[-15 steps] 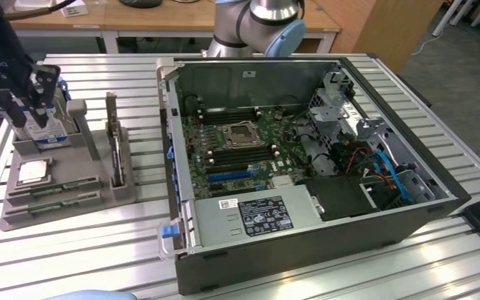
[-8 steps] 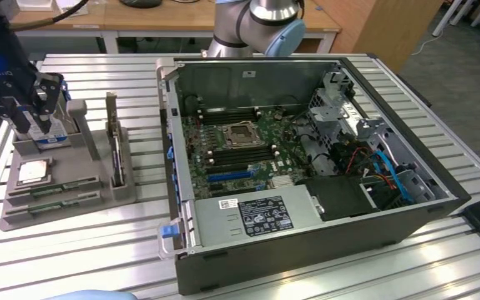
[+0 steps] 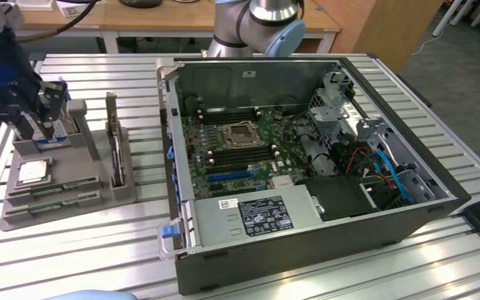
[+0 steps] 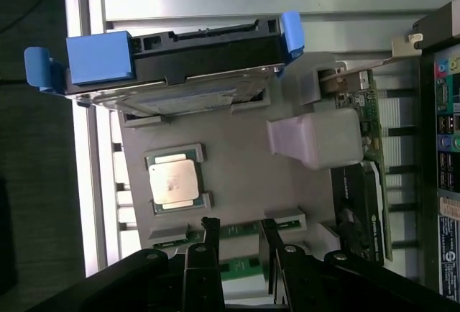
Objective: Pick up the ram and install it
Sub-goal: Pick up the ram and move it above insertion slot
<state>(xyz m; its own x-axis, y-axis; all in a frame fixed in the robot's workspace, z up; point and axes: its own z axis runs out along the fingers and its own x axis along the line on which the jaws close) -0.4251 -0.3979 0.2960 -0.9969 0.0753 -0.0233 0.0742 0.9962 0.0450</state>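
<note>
Ram [image 4: 237, 231] in tray [image 4: 244, 175], long axis horiz.

Exterior view: room lies open above the ram [image 3: 60, 186]; hard drive [image 3: 50, 139] blocks twelve o'clock, upright graphics card [image 3: 117, 150] three o'clock.

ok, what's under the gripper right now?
Open gripper hangs over the grey tray. The ram shows between its fingers in the wrist view; a second green stick beside it is mostly covered by the gripper's body.
</note>
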